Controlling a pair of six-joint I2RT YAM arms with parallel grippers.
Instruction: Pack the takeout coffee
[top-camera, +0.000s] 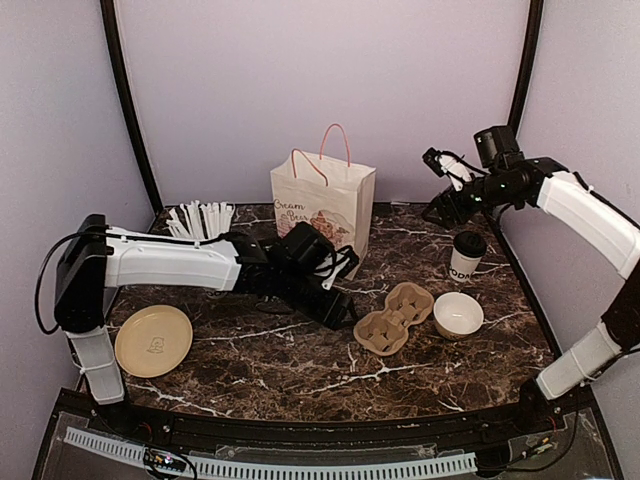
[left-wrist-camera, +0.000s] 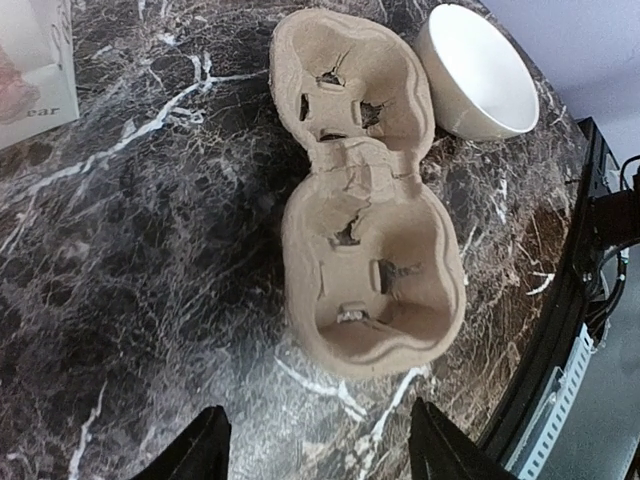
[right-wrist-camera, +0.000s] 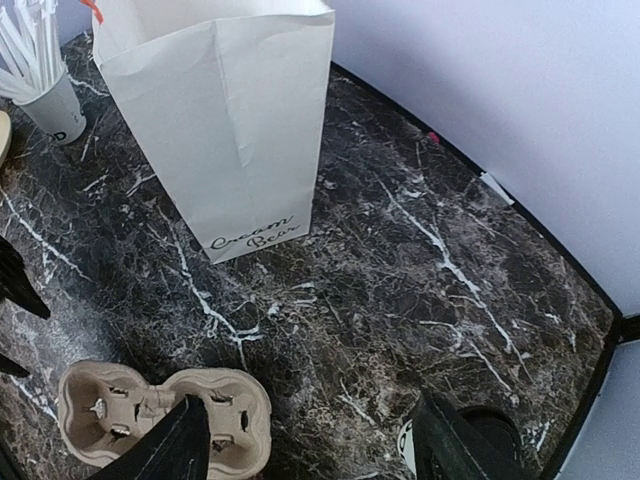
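The takeout coffee (top-camera: 467, 257) is a small white cup with a black lid, standing at the right of the marble table; its lid shows at the bottom of the right wrist view (right-wrist-camera: 500, 432), partly behind a finger. My right gripper (top-camera: 447, 195) hangs open and empty above and behind it. A brown pulp cup carrier (top-camera: 393, 317) lies mid-table. My left gripper (top-camera: 345, 308) is open and empty, just left of the carrier (left-wrist-camera: 365, 200), its fingers apart near the carrier's near end. The white paper bag (top-camera: 322, 208) with pink handles stands behind.
A white bowl (top-camera: 458, 315) sits right of the carrier, also in the left wrist view (left-wrist-camera: 478, 70). A cup of white straws (top-camera: 201, 221) stands back left, and a tan plate (top-camera: 153, 340) lies front left. Black frame posts rise at the back corners.
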